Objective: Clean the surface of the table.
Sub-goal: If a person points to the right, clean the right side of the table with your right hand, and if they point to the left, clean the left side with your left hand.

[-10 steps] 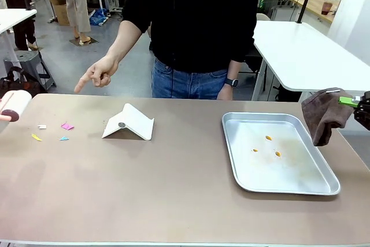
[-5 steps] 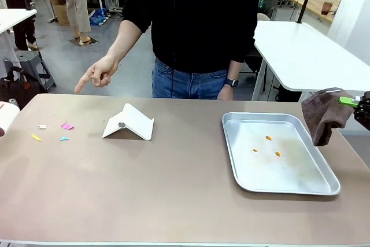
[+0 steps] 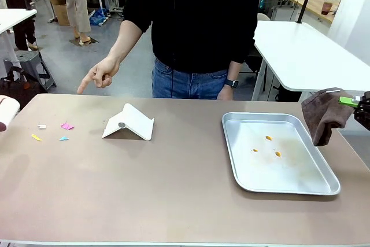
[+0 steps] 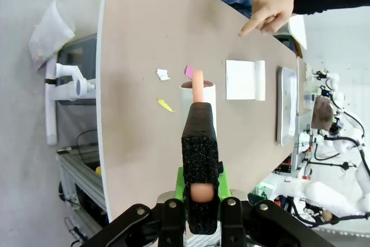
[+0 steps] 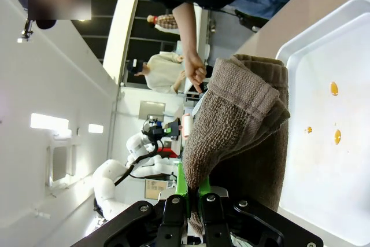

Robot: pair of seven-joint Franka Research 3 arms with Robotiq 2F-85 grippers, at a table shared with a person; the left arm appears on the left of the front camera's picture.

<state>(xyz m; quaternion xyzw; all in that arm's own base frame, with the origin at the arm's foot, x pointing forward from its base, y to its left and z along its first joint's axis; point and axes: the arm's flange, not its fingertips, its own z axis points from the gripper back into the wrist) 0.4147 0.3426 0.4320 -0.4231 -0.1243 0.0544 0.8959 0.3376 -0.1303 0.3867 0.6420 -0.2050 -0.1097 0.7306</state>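
**Lining up the first pass**

Front view: a hand (image 3: 99,74) points at scraps (image 3: 67,126) on the left of the table (image 3: 173,189). The roller (image 3: 7,108) should land flat and roll across them.

Left wrist view: the left gripper (image 4: 199,114) is clamped on the roller's handle.

Right wrist view: the right gripper (image 5: 193,192) pinches a cloth (image 5: 243,120).

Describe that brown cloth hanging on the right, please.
The brown cloth is a thick, looped, towel-like fabric, folded and bunched, hanging limp. The right claw is shut on its upper edge, holding it above the table's right end, just beside the silver tray. Whether its lower tip touches the tabletop I cannot tell.
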